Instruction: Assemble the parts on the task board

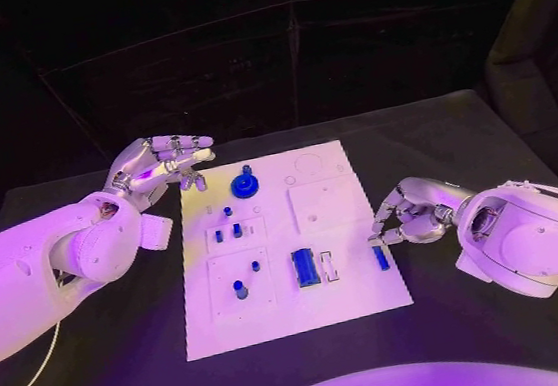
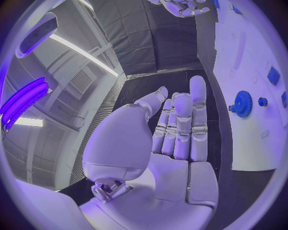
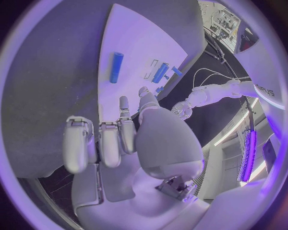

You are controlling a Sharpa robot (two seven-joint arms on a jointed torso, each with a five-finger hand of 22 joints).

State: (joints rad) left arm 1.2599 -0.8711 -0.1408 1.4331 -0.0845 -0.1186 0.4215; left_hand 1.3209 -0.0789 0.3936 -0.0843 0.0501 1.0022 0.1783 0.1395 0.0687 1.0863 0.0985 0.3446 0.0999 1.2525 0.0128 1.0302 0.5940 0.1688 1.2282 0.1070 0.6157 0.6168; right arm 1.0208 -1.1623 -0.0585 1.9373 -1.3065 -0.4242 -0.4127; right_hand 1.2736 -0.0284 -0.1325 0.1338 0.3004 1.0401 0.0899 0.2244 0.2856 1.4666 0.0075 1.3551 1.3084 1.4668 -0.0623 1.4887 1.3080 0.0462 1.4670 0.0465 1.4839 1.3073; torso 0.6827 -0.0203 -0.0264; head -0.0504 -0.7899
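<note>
small pegs (image 1: 225,211) at board's left side: shape too small to tell | both arms: cut off at 3 and 9 o'clock edges

I see the white task board (image 1: 363,295) as a smooth, matt plate, plastic by its look. The small blue parts, such as the toothed blue gear (image 1: 247,184) near its far edge, look like glossy plastic. The black table (image 1: 475,138) looks matt. My silver left hand (image 1: 161,165) and right hand (image 1: 408,216) gleam like polished metal.
</note>
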